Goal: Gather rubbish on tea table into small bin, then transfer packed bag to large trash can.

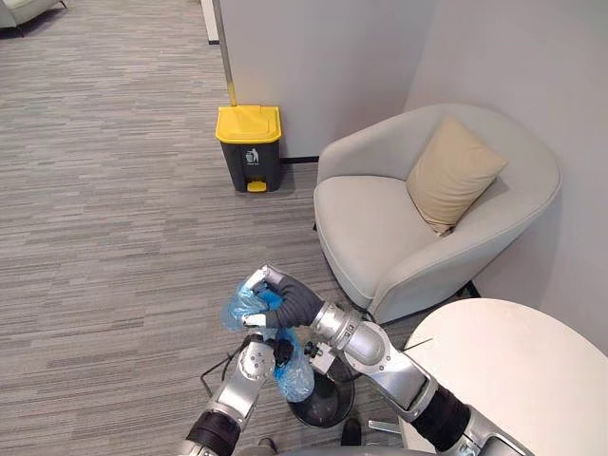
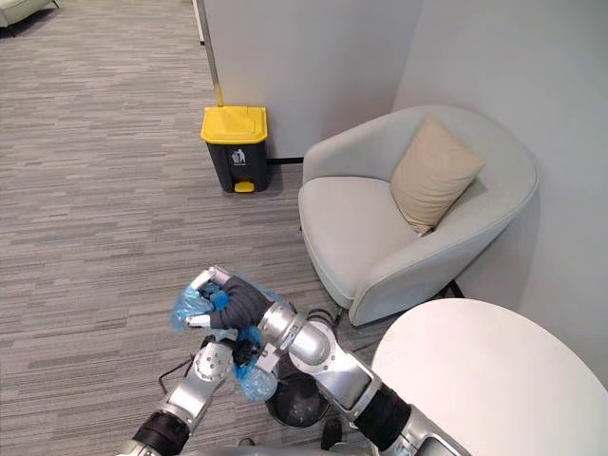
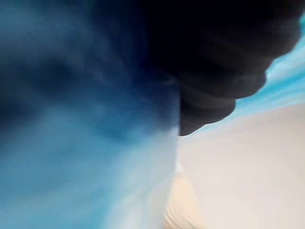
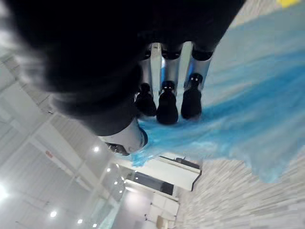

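Left eye view: the blue bag [image 1: 295, 377] hangs at six o'clock, by the rim of the small bin [image 1: 321, 407] on the floor. The white surface [image 1: 518, 370] is at five o'clock, and the large trash can [image 1: 249, 147], lid down, stands well apart at twelve. The right robot hand [image 1: 274, 296] is at the bag's top, and the left robot hand [image 1: 258, 359] sits against the bag just below it. Right eye view: the same layout. Left wrist view: blue film lies close against the camera, so I cannot tell whether that hand is clamped. Right wrist view: the fingertips [image 4: 167, 107] are apart over the film, not clamped on it. The bag looks light, soft and slippery, and probably tears easily. It is best held at the gathered neck, not by the thin sides.
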Robot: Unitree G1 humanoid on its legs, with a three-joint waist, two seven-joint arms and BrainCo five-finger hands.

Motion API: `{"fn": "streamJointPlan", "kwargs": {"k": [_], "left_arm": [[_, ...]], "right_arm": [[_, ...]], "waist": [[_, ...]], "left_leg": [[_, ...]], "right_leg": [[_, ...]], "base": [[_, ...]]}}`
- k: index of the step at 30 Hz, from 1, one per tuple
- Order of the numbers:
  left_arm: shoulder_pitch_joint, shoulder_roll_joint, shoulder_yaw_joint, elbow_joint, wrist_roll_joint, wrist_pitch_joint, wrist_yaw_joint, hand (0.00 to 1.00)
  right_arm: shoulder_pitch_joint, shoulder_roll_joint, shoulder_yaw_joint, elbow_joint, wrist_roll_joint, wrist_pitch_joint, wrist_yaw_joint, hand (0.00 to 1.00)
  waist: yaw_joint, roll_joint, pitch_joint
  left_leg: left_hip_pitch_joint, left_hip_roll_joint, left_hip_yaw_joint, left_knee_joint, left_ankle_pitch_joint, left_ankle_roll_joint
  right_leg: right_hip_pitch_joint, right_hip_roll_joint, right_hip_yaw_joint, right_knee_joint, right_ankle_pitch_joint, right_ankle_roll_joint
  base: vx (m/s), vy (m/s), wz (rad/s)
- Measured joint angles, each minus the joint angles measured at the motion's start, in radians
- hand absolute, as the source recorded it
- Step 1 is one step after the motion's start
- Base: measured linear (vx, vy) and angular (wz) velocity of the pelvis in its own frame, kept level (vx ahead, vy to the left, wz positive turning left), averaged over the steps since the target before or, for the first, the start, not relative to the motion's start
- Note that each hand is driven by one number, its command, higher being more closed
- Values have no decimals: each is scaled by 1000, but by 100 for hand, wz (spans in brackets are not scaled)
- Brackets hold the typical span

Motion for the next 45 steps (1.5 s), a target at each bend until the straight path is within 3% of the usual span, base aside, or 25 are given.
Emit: {"fn": "streamJointPlan", "kwargs": {"k": [7,8,13,16,20,25,30,45], "left_arm": [[28,3,82,1,-32,5,3,100],[38,3,119,1,-62,7,3,100],[39,0,123,1,-67,7,1,100],[77,-2,209,39,-77,6,-15,100],[112,8,275,131,-93,23,-22,100],[125,7,293,200,-97,27,-43,100],[170,8,317,236,-97,28,-64,100],[203,2,346,319,-97,28,-107,100]], "right_arm": [[47,-107,-51,-63,-212,-47,-32,0],[81,-168,-100,-97,-280,-64,-49,0],[116,-166,-147,-98,-284,-83,-49,0],[269,-107,-328,-69,-236,-79,-49,0],[322,-76,-443,25,-153,-74,-52,0],[355,-21,-505,202,-139,-72,-53,0],[359,27,-590,424,-114,-39,-72,0],[347,62,-678,709,-34,6,-114,0]], "waist": [[-2,0,0],[0,-1,0],[2,-3,2],[2,-2,4],[-27,1,7],[-26,12,14],[-25,25,22],[-25,18,32]], "left_leg": [[1,-1,1,-3,1,1],[10,-5,2,-16,3,5],[11,-8,2,-17,3,5],[11,-10,-2,-17,2,6],[11,-12,-4,-21,2,6],[11,-12,-18,-31,1,0],[9,-13,-29,-42,3,4],[27,-26,-39,-50,5,8]], "right_leg": [[-1,-1,1,0,-2,3],[0,-3,3,0,-6,9],[1,-5,4,0,-7,10],[3,-7,3,0,-9,13],[2,-3,0,-3,-11,15],[4,-3,-17,-4,-16,19],[2,-3,-30,-4,-27,26],[20,-10,-49,-4,-30,28]], "base": [[0,0,0],[7,16,-3],[0,0,0],[-1,5,3],[0,0,0],[-12,-1,8],[25,-1,6],[-6,2,1]]}}
